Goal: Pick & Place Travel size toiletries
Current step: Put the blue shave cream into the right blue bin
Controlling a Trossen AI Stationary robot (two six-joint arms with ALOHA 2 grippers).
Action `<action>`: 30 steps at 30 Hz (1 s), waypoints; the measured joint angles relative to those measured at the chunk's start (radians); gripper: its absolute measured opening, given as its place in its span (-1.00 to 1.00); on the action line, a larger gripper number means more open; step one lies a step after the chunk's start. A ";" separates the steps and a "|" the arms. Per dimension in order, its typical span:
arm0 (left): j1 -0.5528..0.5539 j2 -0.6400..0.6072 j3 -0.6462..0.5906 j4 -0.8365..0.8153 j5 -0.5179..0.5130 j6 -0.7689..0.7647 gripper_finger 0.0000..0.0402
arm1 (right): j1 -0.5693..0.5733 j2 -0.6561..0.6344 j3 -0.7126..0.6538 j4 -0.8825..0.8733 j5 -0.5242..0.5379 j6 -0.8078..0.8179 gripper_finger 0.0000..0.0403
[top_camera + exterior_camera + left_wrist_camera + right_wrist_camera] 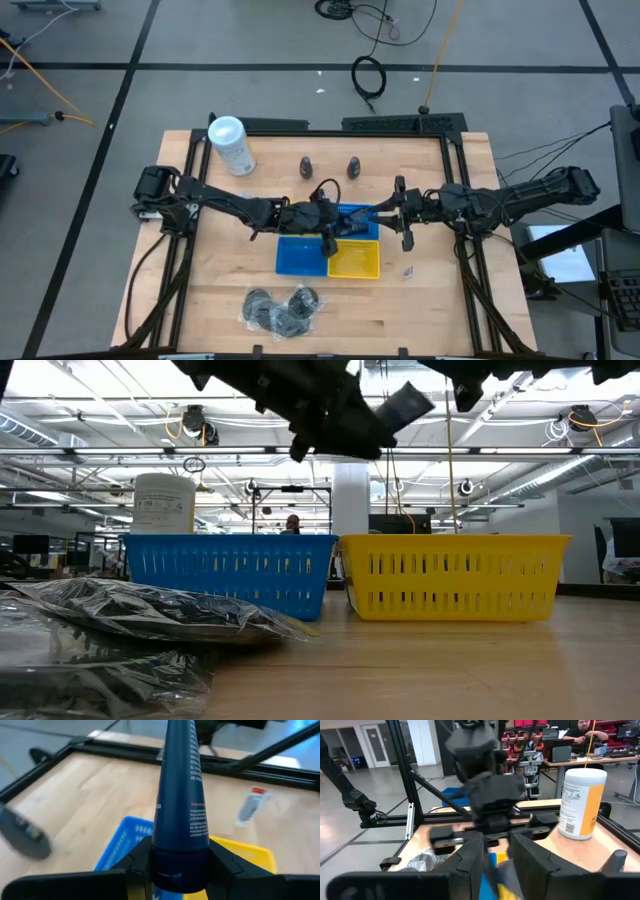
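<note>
The left tool (172, 870) grasps a dark blue tube (179, 785) by its cap end, above the baskets (328, 255). The right tool (400, 212) hovers beside it, fingers parted.

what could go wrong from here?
1. The left gripper grips the dark blue tube only at its cap end, so most of its length sticks out free; it may pivot or slip.
2. The tube hangs near where the blue basket meets the yellow basket; a release could hit a rim or land in the wrong one.
3. The right gripper sits close to the left one above the baskets; either arm moving could clip the other.
</note>
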 joint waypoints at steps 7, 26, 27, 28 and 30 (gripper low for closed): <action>0.035 0.000 0.000 -0.044 -0.004 -0.045 -0.46 | 0.034 0.000 0.000 0.031 0.001 -0.021 -0.45; 0.102 0.136 0.000 0.055 0.078 -0.100 -0.46 | 0.054 0.000 0.000 0.017 0.001 -0.045 -0.48; 0.108 0.139 0.001 0.054 0.089 -0.107 -0.46 | 0.054 0.000 0.000 0.016 0.001 -0.045 -0.47; 0.112 0.147 -0.001 0.048 0.091 -0.116 -0.46 | 0.054 0.000 0.000 0.015 0.001 -0.045 -0.47; 0.117 0.166 -0.001 0.070 0.099 -0.129 -0.46 | 0.054 0.000 0.000 0.014 0.001 -0.045 -0.47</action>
